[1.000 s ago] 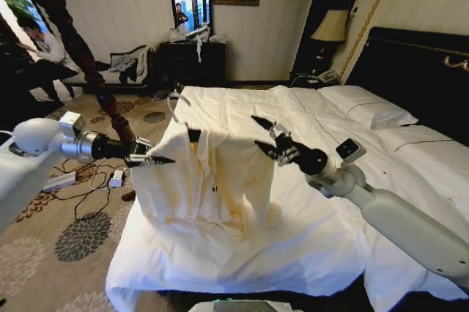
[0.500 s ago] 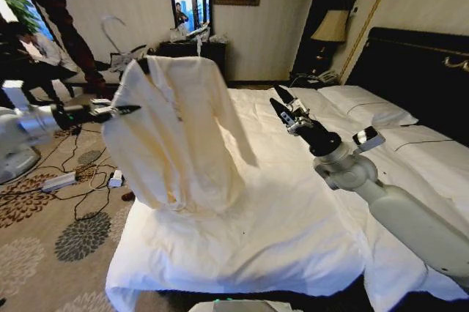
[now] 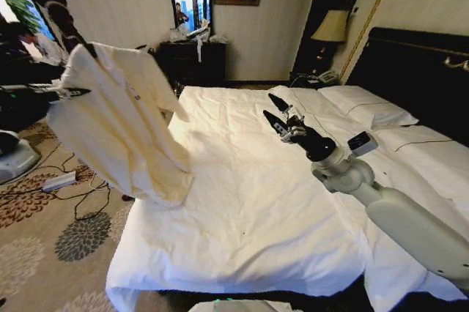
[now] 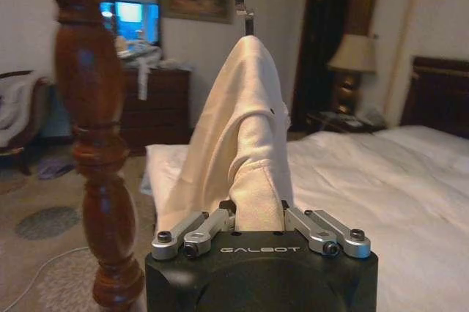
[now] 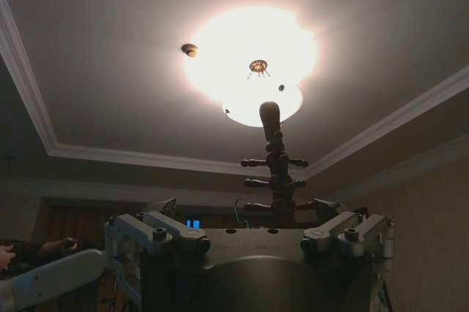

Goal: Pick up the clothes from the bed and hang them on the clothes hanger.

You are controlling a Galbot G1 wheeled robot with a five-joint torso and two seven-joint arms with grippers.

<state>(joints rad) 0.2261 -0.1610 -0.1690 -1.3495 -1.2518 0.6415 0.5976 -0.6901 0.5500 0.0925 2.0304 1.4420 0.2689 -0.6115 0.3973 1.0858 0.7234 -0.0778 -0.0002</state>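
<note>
Left wrist view has the left pincer point(image 4: 258, 218) clenched on a fold of the clothes point(image 4: 238, 143), which rise to the clothes hanger point(image 4: 245, 4) beside a wooden post point(image 4: 91, 136). Head view adds the clothes point(image 3: 121, 118) hanging clear of the bed point(image 3: 249, 209), with the right pincer point(image 3: 275, 113) spread wide, empty, above the bed

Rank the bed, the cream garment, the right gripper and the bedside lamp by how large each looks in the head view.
1. bed, by far the largest
2. cream garment, hanging from the left gripper; nearness may enlarge it
3. right gripper
4. bedside lamp
</note>
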